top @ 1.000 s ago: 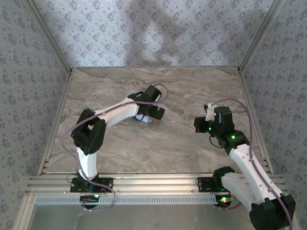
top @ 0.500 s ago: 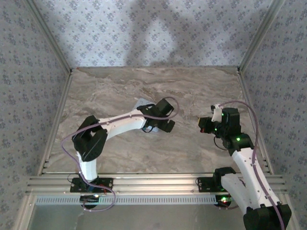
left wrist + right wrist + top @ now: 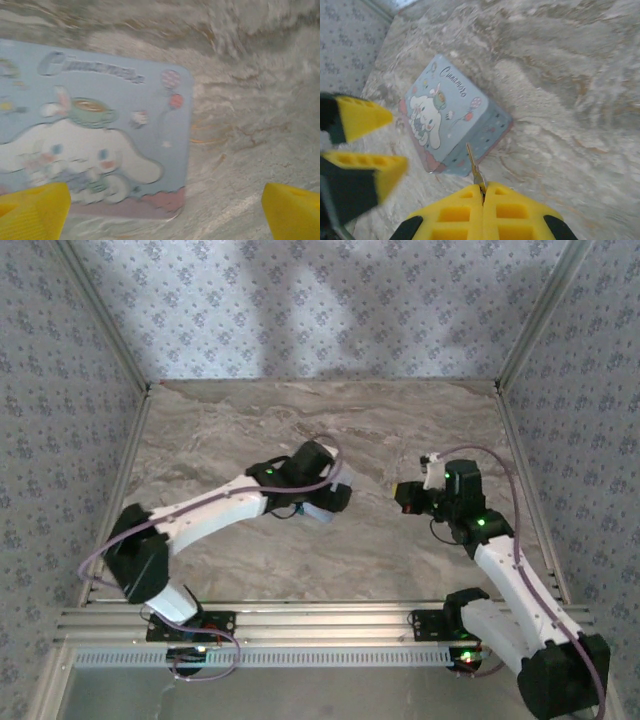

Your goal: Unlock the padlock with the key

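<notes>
While the left arm has swung its elbow wide and drawn its wrist back over the tin box (image 3: 445, 117), the right arm has edged left toward it. The right fingers (image 3: 452, 212) are pressed together on the key (image 3: 474, 165), whose blade points at the tin's near corner, still well short of it. The left fingers (image 3: 30, 210) hang apart above the printed lid, holding nothing. I cannot make out the padlock; it probably sits on one of the tin's sides. The key seems to be closing in, with the tin not yet steadied on the table (image 3: 560, 75).
</notes>
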`<control>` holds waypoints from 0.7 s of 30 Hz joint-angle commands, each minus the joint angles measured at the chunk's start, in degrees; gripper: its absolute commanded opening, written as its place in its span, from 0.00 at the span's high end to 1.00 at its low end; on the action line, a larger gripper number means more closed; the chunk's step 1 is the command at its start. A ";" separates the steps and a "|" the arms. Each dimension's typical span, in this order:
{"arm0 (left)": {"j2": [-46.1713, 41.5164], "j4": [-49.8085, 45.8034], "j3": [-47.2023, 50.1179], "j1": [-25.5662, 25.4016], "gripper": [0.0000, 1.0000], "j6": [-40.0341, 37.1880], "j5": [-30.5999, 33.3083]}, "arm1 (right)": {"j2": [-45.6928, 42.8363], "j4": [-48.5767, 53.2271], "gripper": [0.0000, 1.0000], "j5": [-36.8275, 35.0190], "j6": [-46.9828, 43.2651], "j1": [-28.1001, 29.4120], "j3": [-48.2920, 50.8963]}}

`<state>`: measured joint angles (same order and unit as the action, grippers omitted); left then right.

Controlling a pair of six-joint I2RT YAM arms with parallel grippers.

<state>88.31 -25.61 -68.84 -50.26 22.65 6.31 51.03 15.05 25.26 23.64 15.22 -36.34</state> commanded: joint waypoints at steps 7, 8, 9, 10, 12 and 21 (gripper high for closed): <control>-17.60 18.32 25.46 9.07 0.03 -1.54 -7.84 | 15.37 -19.06 1.00 1.66 6.29 11.95 -2.38; -19.43 20.90 28.34 9.69 0.03 -1.63 -7.20 | 17.23 -20.07 1.00 2.09 6.57 12.71 -3.17; -21.45 23.61 31.60 10.59 0.03 -1.80 -7.24 | 19.50 -21.12 1.00 2.41 6.68 13.72 -4.12; -23.38 25.81 34.38 11.50 0.02 -1.99 -7.40 | 21.64 -21.94 1.00 2.72 6.73 14.58 -5.24; -26.19 27.69 37.75 13.67 0.02 -2.17 -9.64 | 25.22 -23.52 1.00 3.04 7.10 15.88 -7.12; -18.49 28.69 38.52 20.68 0.13 -4.27 -25.86 | 41.34 -26.25 1.00 5.84 9.41 17.87 -16.42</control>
<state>66.76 -0.84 -30.22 -30.35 20.38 -12.12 89.93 -9.74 29.26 31.81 32.49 -49.63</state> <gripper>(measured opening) 0.882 0.065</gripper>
